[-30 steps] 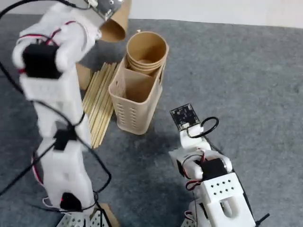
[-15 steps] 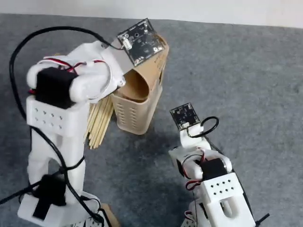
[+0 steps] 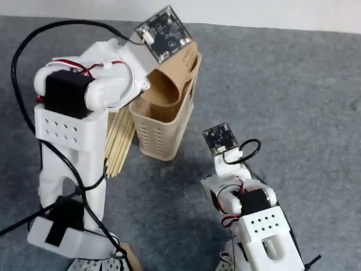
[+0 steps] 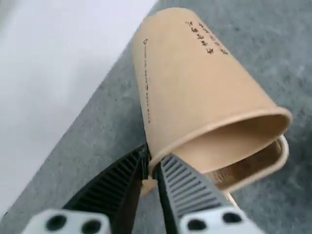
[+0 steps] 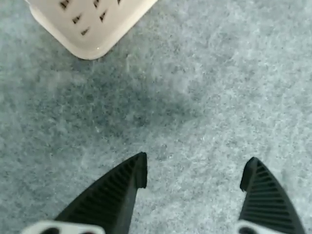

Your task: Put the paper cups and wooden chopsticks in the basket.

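Left gripper (image 4: 152, 171): I saw its fingers clamped together on the rim of a cup (image 4: 195, 92).
Cup: it hung tilted well over on its side above the far end of the basket (image 3: 158, 135), and I saw its open mouth turned back toward the gripper.
Second cup (image 4: 265, 157): its rim showed just under the held one, close against it.
Chopsticks (image 3: 117, 144): they lay bundled on the carpet (image 3: 293, 101) just beside the basket, partly hidden by the left arm (image 3: 73, 130).
Right gripper (image 5: 194, 170): I saw its fingers spread wide apart with nothing between them, low over the carpet and near a bottom corner of the basket.
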Robot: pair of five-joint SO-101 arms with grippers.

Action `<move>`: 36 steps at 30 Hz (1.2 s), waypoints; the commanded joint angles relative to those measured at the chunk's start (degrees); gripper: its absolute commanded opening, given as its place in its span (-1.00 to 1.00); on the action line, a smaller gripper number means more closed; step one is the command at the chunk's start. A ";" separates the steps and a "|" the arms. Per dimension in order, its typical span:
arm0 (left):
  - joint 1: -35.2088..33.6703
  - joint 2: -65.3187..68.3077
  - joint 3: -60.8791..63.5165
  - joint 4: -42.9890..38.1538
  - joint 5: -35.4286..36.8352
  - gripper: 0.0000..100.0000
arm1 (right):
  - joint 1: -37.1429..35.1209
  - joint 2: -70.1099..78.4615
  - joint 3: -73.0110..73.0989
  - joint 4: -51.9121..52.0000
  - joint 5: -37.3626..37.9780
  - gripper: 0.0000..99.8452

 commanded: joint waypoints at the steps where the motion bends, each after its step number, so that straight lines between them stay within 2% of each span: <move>1: -0.84 3.56 -7.87 0.09 3.96 -0.77 | -0.22 -0.84 -0.22 -0.40 0.44 -0.38; 10: -0.75 5.67 -10.15 0.00 4.92 -0.76 | -0.22 -0.84 -0.13 -0.48 0.53 -0.38; 17: -1.98 5.41 -10.07 -9.14 5.10 -0.76 | -0.31 -0.75 -0.13 -0.40 0.44 -0.38; 20: -7.69 5.05 -10.07 -14.15 5.98 -0.76 | -0.22 -0.92 0.84 -0.66 0.44 -0.38; 24: -21.76 6.11 -9.36 -15.21 16.44 -0.75 | -0.31 -0.92 1.01 -0.66 0.44 -0.38; 26: -27.21 8.04 -6.29 -14.77 18.37 -0.75 | -0.31 -0.92 0.92 -0.66 0.44 -0.38; 28: -30.55 10.51 -3.38 -14.51 18.20 -0.75 | -0.31 -0.92 0.92 -0.66 0.44 -0.38; 30: -31.52 12.70 -0.48 -9.93 17.41 -0.76 | -0.31 -0.92 0.92 -0.66 0.44 -0.38; 33: -31.96 15.43 1.54 -2.81 8.79 -0.76 | -0.31 -0.92 1.01 -0.66 0.44 -0.38; 34: -33.10 16.48 1.63 -2.73 7.21 -0.76 | -0.31 -0.92 1.10 -0.66 0.44 -0.38; 36: -36.97 19.38 1.63 -7.47 10.90 -0.76 | -0.22 -0.92 1.10 -0.66 0.44 -0.38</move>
